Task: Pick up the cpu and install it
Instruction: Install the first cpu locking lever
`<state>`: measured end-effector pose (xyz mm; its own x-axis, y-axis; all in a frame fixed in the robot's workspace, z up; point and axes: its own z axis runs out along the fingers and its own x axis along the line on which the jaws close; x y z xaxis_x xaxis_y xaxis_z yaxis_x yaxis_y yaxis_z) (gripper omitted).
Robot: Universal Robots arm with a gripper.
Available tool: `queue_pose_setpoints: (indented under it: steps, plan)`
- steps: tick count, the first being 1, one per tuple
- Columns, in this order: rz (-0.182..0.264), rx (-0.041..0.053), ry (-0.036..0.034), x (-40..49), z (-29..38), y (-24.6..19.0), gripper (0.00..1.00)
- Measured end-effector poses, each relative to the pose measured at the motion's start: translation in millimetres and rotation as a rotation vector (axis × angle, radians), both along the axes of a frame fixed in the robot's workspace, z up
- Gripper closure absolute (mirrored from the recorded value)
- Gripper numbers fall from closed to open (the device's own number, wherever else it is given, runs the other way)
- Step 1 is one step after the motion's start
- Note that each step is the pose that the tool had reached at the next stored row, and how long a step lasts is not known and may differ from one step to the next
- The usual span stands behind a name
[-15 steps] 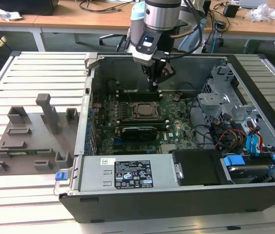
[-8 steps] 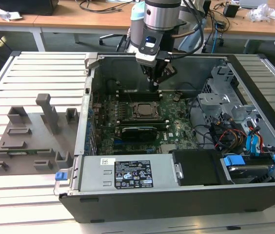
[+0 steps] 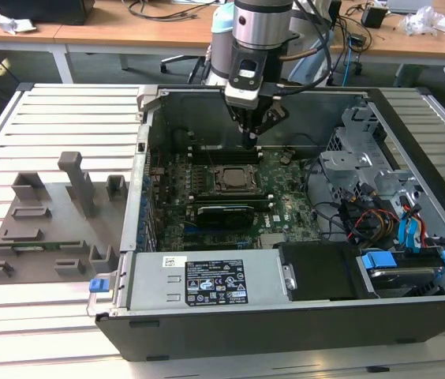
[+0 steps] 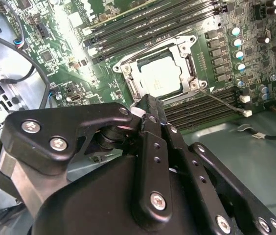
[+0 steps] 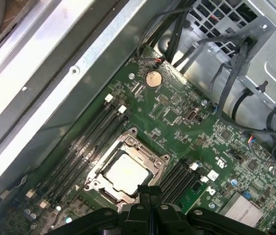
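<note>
Nearest the exterior camera runs the open computer case's [image 3: 286, 332] black front wall, with one labelled power supply [image 3: 207, 280] just behind it. At the exterior view's left, one grey plastic holder plate [image 3: 45, 229] with several upright blocks lies on the slatted counter [image 3: 17, 316]. Further right, inside the case, lies one green motherboard [image 3: 286, 207] carrying one socket frame [image 3: 234, 178]. One cpu [image 5: 125, 174] sits in that frame, pale silver top up, seen in both wrist views [image 4: 161, 77]. One arm comes straight down over the case's far side, its tool [image 3: 249, 140] pointing down, hanging just beyond the socket and apart from the chip. Its fingers [image 5: 149, 196] are pressed together, clenched on nothing. At the exterior view's right stand drive cages [image 3: 364, 158] with blue cables [image 3: 410, 229].
</note>
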<state>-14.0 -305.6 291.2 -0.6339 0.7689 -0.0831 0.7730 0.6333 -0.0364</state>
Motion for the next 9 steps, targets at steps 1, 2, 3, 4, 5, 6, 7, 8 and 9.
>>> queue_pose_setpoints:
  steps: [1, 2, 3, 4, 5, 6, 7, 8, 9]
  plan:
    - [0.009, 0.0000, 0.0000, 0.0, 0.0, 0.0, 0.89]
    - [0.016, 0.0000, 0.0000, 0.0, 0.0, 0.0, 0.89]
    - [0.030, 0.0000, 0.0000, 0.0, 0.0, 0.0, 0.89]
    - [0.043, 0.0000, 0.0000, 0.0, 0.0, 0.0, 0.89]
    - [0.051, 0.0000, 0.0000, 0.0, 0.0, 0.0, 0.89]
    - [0.058, 0.0000, 0.0000, 0.0, 0.0, 0.0, 0.89]
    - [0.071, 0.0000, 0.0000, 0.0, 0.0, 0.0, 0.89]
    - [0.082, 0.0000, 0.0000, 0.0, 0.0, 0.0, 0.89]
    - [0.089, 0.0000, 0.0000, 0.0, 0.0, 0.0, 0.89]
